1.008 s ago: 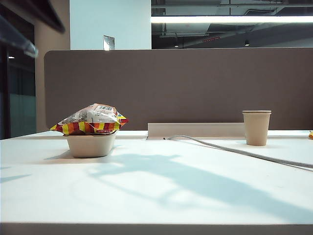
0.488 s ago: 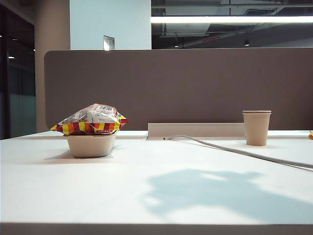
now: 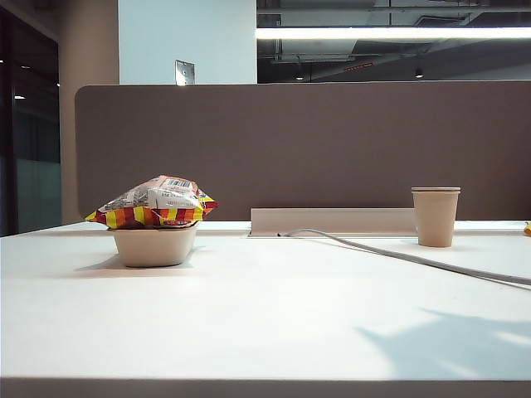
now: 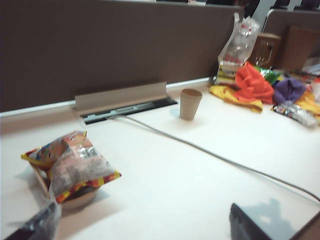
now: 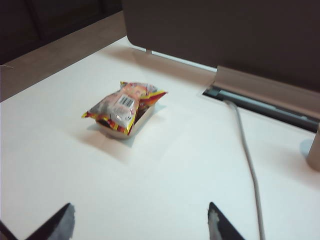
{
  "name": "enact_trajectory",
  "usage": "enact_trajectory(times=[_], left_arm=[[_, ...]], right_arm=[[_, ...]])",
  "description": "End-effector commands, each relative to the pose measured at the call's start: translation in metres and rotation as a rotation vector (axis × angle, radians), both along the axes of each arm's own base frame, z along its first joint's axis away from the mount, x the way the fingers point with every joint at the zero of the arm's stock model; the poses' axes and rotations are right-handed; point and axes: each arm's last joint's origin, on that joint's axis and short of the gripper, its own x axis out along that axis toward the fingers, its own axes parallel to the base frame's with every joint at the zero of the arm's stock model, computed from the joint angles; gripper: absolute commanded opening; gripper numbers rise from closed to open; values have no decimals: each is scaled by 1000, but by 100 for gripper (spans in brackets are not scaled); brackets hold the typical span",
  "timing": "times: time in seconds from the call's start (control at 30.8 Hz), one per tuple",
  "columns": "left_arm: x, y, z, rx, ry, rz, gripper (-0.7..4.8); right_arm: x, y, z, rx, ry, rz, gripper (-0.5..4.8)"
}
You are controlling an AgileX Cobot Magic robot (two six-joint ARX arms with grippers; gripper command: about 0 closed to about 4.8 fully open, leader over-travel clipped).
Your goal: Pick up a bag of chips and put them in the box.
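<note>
Chips, a puffy glossy striped bag of chips (image 3: 153,203), are lying across the small beige pulp box (image 3: 155,246) at far left, overhanging its rim; placement looks done. Left gripper (image 4: 145,227) and right gripper (image 5: 137,222) are hovering open, empty, well apart from it.

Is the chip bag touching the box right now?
Touching. The exterior view shows the bag of chips resting on the rim of the box, overhanging both sides.

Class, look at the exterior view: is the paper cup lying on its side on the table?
No. The paper cup stands upright on the table, right of the grey cable and far from the bag of chips.
</note>
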Motion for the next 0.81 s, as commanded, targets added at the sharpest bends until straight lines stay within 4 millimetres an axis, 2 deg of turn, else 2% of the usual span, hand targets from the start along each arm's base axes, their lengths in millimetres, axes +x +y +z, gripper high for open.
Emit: enact_trajectory(times=[0.03, 0.29, 0.59, 0.81], left_arm=[[0, 0, -6, 5, -6, 2, 439], [3, 0, -38, -44, -2, 10, 439], [1, 3, -69, -93, -46, 100, 439], [12, 1, -93, -122, 4, 122, 435]], right_arm=[[-3, -2, -10, 21, -8, -5, 336], [1, 0, -32, 11, 8, -5, 336], [12, 8, -56, 24, -11, -1, 332], [19, 13, -79, 31, -22, -5, 332]])
